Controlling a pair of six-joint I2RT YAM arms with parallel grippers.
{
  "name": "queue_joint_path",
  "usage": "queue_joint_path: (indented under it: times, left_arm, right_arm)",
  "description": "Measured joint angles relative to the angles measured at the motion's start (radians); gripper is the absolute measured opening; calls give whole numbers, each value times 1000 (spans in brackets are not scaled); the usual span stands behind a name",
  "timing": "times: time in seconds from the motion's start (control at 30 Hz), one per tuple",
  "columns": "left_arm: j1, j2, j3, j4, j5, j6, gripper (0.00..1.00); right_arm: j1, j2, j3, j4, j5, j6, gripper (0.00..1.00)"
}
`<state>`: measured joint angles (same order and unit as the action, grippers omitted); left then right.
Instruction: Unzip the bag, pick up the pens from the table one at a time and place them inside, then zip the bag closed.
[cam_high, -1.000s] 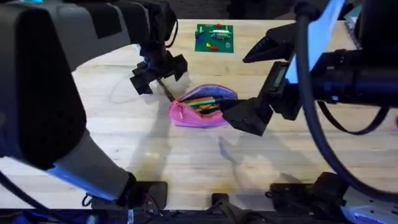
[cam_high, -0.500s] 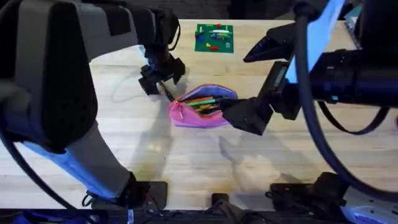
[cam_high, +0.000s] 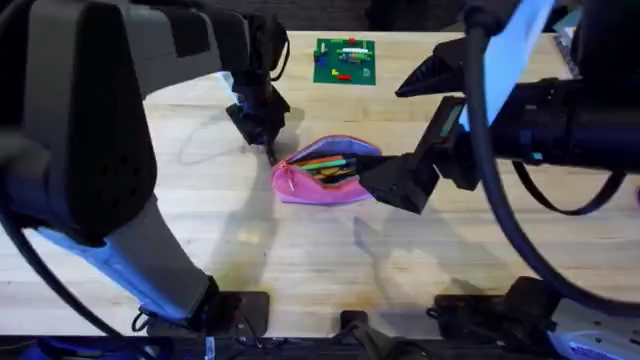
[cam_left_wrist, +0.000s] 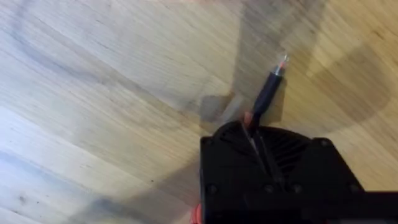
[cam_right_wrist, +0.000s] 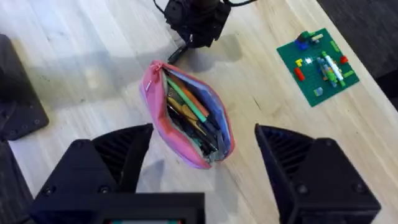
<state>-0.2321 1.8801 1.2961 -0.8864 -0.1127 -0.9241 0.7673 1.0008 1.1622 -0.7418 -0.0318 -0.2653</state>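
The pink bag lies unzipped in the middle of the table, with a light green pen and several other pens inside. My left gripper stands just beyond the bag's left end, shut on the thin black pen. That pen's tip sticks out past the fingers, close over the wood. My right gripper hovers open over the bag's right end, its wide-spread fingers well above the bag.
A flat green board with small coloured bricks lies at the table's far edge, beyond the bag. Bare wood stretches in front of the bag and to its left.
The left gripper's fingers have closed from wide apart onto the black pen beside the bag's left end. The right arm and the bag have stayed still.
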Motion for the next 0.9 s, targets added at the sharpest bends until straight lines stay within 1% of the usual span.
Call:
queue_joint_path:
  times: [0.13,0.27,0.4,0.5,0.53,0.73,0.9]
  left_arm:
    - [0,0,1,0,0,6,44]
    - [0,12,21,-18,2,33,43]
    - [0,36,71,-38,8,80,42]
    - [0,40,117,-45,9,136,43]
    - [-5,39,232,-37,7,348,44]
    - [-35,19,262,-4,7,579,44]
    - [-95,-45,262,5,6,774,46]
  right_arm:
    - [0,0,0,0,2,0,998]
    - [0,0,0,0,2,0,998]
    - [0,0,0,0,2,0,998]
    - [0,0,0,-10,2,0,998]
    - [0,0,0,-46,3,0,998]
    - [0,0,0,-52,3,0,998]
    - [0,0,0,-52,3,0,998]
